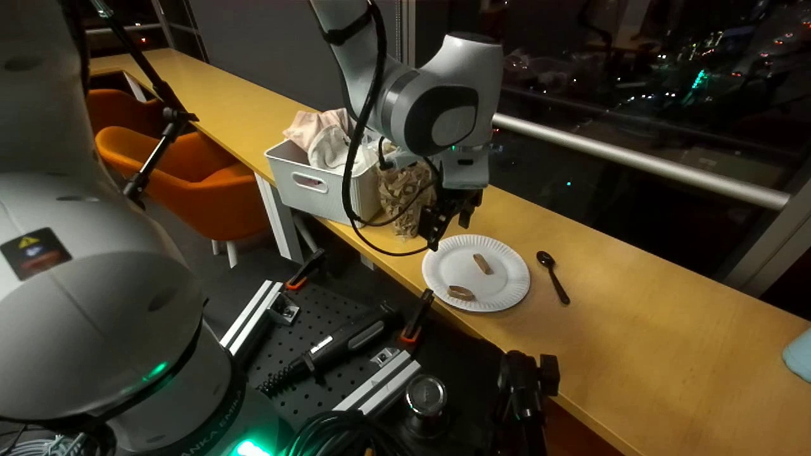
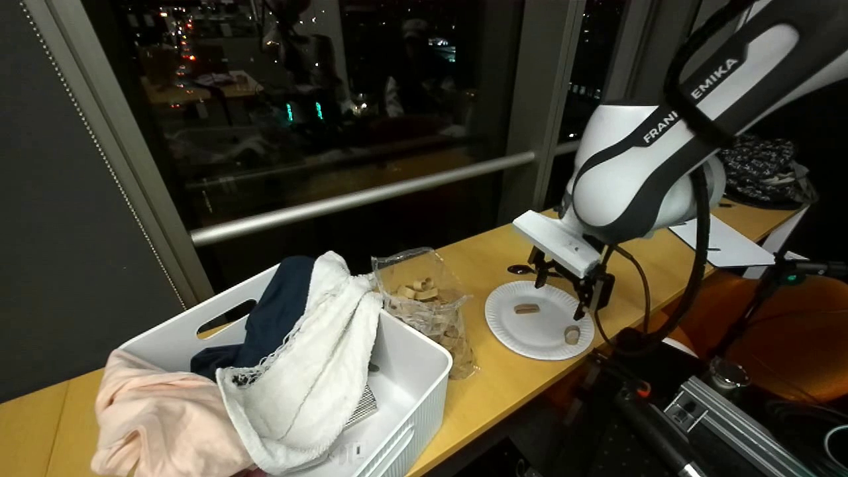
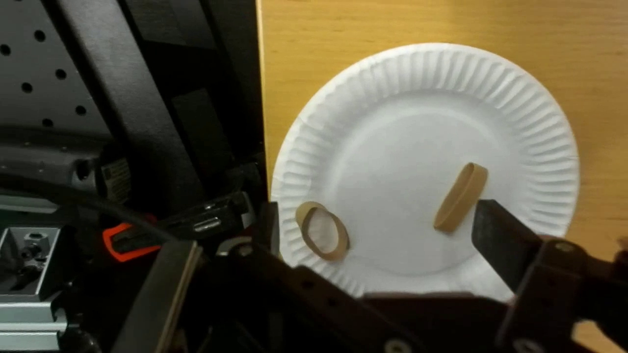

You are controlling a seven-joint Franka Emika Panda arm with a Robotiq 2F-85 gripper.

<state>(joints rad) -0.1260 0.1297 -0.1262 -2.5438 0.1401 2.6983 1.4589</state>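
Claw [image 3: 380, 228] hangs spread wide, gripping nothing, over a white plate [image 3: 402, 162]. Around the plate: dark window [image 2: 371, 132] beyond, yellow bench [image 1: 659, 329] beneath, white bin [image 1: 317, 199] nearby; on it, a flattened tan loop [image 3: 460, 200] and, at its rim, a rounder loop [image 3: 335, 253].

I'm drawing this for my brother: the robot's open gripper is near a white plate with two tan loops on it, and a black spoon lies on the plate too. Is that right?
Almost! The black spoon isn't on the white plate; it lies on the table beside it, as an exterior view shows. The open gripper and the two tan loops are right.
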